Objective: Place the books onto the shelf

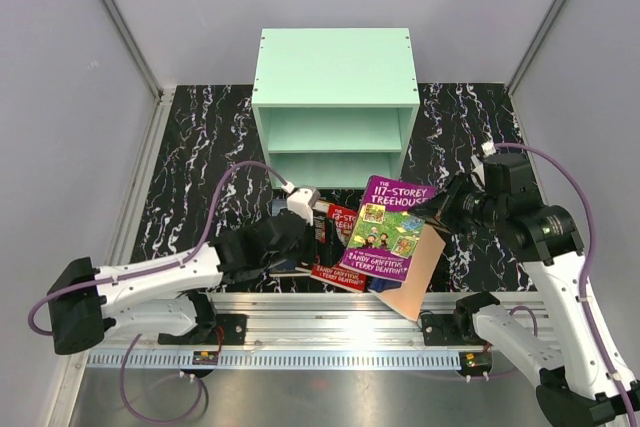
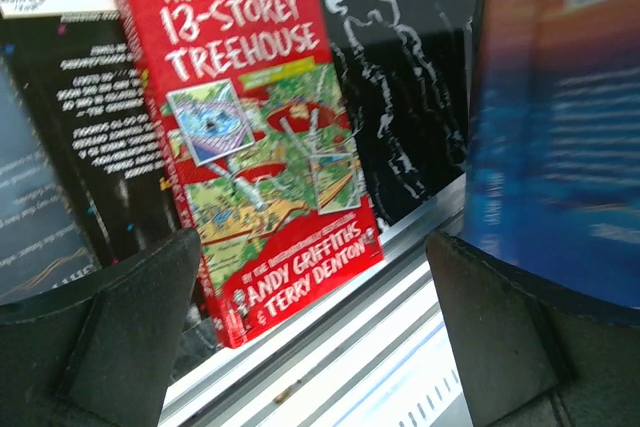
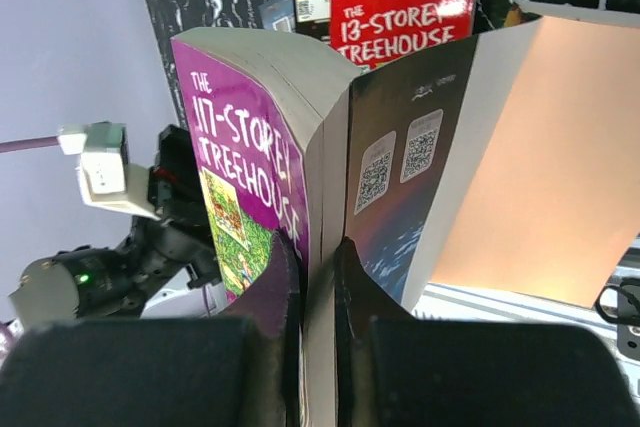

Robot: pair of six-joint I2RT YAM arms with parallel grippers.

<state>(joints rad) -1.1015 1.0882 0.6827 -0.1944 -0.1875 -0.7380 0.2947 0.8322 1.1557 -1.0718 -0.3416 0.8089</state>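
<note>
The right tool was clamped on the purple Treehouse book. It held the book tilted at the centre of the top view, above the pile and just below the shelf. The book's back cover hung loose toward the lower right. The left tool stood wide open and empty over the red book. The step in hand appeared to be carrying the purple book. The next move called for the left tool to take hold of it without the loose cover snagging.

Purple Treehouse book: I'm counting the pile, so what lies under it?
The red book pokes out from beneath the purple book; anything else under it is covered.
</note>
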